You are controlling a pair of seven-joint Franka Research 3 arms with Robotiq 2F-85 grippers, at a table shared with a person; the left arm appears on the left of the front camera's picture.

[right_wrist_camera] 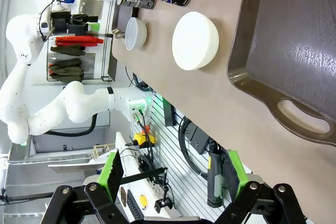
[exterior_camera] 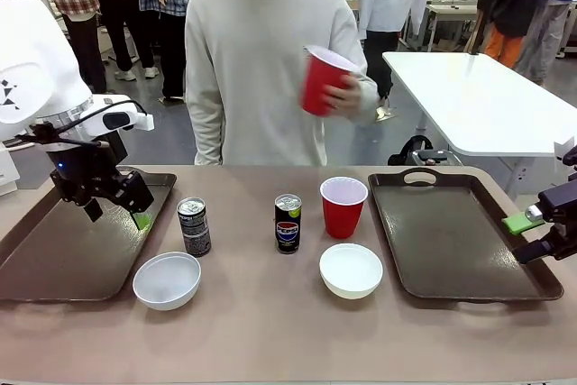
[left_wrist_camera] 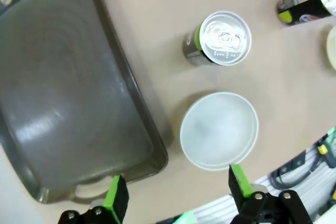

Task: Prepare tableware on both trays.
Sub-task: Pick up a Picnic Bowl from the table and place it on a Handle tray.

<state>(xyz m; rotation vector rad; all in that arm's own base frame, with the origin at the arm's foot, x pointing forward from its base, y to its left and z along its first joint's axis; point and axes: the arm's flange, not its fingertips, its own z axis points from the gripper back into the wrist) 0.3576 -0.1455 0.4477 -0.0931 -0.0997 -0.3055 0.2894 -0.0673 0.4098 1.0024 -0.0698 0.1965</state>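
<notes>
left claw (exterior_camera: 117, 215): jaws apart with nothing between them, hanging low over the inner side of the left tray.
left tray (exterior_camera: 54, 259): directly under the left claw and stretching away to its left; nothing on it yet.
grey can (exterior_camera: 194, 225): upright on the table (exterior_camera: 261, 322), just right of the left claw, outside the tray's rim.
left bowl (left_wrist_camera: 219, 129): on the table close beside the tray's near corner, just ahead of the left claw's spread fingers and near the grey can without touching it.
risk on the left: the bowl is shallow and smooth, so a pinch on its rim may slip or flip it. A low approach could also catch a finger on the tray's raised rim or nudge the grey can over.
Pepsi can (exterior_camera: 288, 223): upright mid-table, well apart from both claws.
held cup (exterior_camera: 323, 78): red, tilted in the person's hand (exterior_camera: 352, 96) above the far edge, clear of both claws.
table cup (exterior_camera: 343, 207): upright near the Pepsi can, left of the right claw across the right tray.
right bowl (exterior_camera: 351, 270): in front of the table cup, close beside the right tray's rim.
right tray (exterior_camera: 451, 241): bare, lying between the right claw and those two.
right claw (exterior_camera: 526, 236): jaws wide apart, holding nothing, at the right tray's outer edge.
risk on the right: the reach crosses the whole tray. The light cup could tip or crush under a hard squeeze, and the person's hand may come down into the path.
</notes>
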